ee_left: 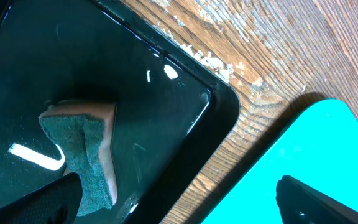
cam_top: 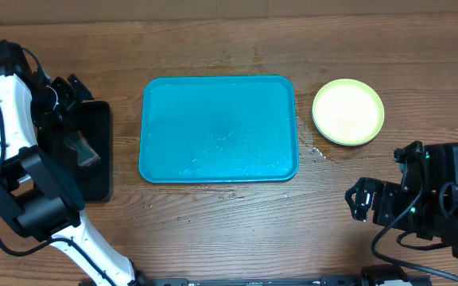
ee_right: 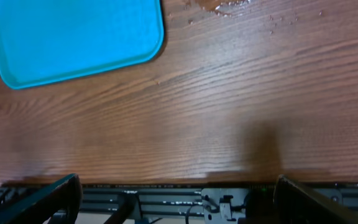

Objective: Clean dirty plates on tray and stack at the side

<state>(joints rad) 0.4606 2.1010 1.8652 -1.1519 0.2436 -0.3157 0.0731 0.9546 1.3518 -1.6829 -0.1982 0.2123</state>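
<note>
The teal tray (cam_top: 159,131) lies in the middle of the table with nothing on it but a few water drops. A yellow-green plate (cam_top: 348,111) rests on the wood just right of the tray's far corner. My left gripper (cam_top: 76,89) hangs open over the black tray (cam_top: 100,171). In the left wrist view its fingers (ee_left: 48,205) straddle the black tray's corner (ee_left: 219,118), with a corner of the teal tray (ee_left: 309,155) to the right. My right gripper (cam_top: 355,202) is open and empty above bare wood near the front edge, with the teal tray (ee_right: 73,37) well ahead of it.
A green-and-tan sponge (ee_left: 82,155) lies in the black tray (ee_left: 17,74) beside my left finger. Water drops (cam_top: 312,147) dot the wood between the teal tray and the plate. The table's front edge and a rail (ee_right: 185,196) run below my right gripper.
</note>
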